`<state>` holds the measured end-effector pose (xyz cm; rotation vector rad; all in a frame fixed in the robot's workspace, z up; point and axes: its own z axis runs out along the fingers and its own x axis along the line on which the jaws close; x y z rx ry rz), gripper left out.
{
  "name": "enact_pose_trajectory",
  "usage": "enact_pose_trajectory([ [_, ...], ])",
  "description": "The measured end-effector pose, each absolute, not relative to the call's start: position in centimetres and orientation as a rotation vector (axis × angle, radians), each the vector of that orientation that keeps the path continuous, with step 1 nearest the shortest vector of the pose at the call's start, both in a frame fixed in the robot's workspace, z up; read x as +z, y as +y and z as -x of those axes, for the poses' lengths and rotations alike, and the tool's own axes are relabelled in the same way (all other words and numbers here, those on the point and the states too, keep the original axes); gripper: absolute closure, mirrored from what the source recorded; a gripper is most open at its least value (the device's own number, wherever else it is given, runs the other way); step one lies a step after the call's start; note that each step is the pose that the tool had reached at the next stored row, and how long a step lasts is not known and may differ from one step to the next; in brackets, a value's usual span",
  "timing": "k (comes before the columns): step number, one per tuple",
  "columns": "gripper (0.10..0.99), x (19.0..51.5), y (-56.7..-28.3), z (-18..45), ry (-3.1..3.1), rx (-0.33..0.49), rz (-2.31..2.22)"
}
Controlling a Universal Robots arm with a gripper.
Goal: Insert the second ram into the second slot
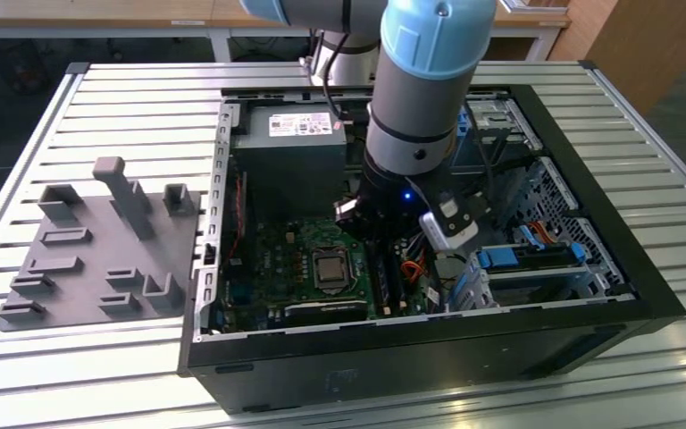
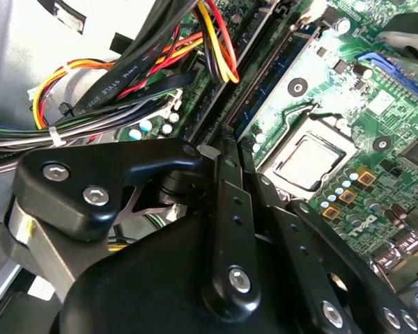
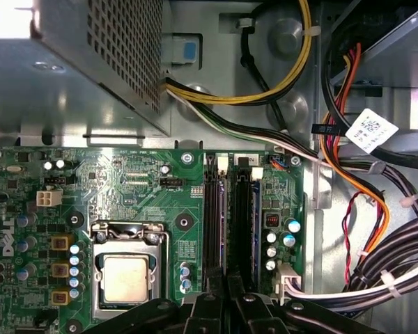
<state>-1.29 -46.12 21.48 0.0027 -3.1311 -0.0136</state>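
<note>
The open computer case [image 1: 439,344] lies on a slatted table, and the arm reaches down into it over the motherboard. The second ram [image 3: 223,223] [image 2: 275,73] is a thin blue-green strip standing on edge along the black memory slots [image 3: 244,216], right of the processor socket [image 3: 125,275]. In both wrist views my gripper [image 3: 226,285] [image 2: 228,138] has its black fingers drawn close together over the near end of that strip. In the exterior view the gripper [image 1: 377,255] sits low inside the case. The contact between strip and slot is hidden under the fingers.
The grey power supply [image 1: 289,134] fills the case's far left corner in the exterior view. Bundled cables [image 3: 376,209] run close beside the slots. Blue drive brackets [image 1: 534,259] sit at the exterior view's right. A grey fixture tray [image 1: 93,250] lies on the table at the exterior view's left.
</note>
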Motion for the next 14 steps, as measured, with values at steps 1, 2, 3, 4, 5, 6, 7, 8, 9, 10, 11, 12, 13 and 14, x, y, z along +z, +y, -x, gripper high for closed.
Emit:
enact_pose_trajectory([
  [1,0.949,21.42,-46.13,1.29,-3.131,-0.013,-0.003],
  [2,0.949,21.36,-46.13,1.29,-3.131,-0.013,-0.003],
  [3,0.949,21.34,-46.13,1.29,-3.131,-0.013,-0.003],
  [4,0.949,21.34,-46.13,1.29,-3.131,-0.013,-0.003],
  [5,0.949,21.34,-46.13,1.29,-3.131,-0.013,-0.003],
  [6,0.949,21.33,-46.13,1.29,-3.131,-0.013,-0.003],
  [7,0.949,21.32,-46.13,1.29,-3.131,-0.013,-0.003],
  [8,0.949,21.31,-46.13,1.29,-3.131,-0.013,-0.003],
  [9,0.949,21.31,-46.13,1.29,-3.131,-0.013,-0.003],
  [10,0.941,21.31,-46.13,1.29,-3.131,-0.013,-0.003],
  [11,0.941,21.3,-46.13,1.29,-3.131,-0.013,-0.003],
  [12,0.941,21.31,-46.13,1.29,-3.131,-0.013,-0.003],
  [13,0.875,21.33,-46.12,1.29,-3.131,-0.013,-0.003],
  [14,0.875,21.41,-46.13,1.29,-3.131,-0.013,-0.003],
])
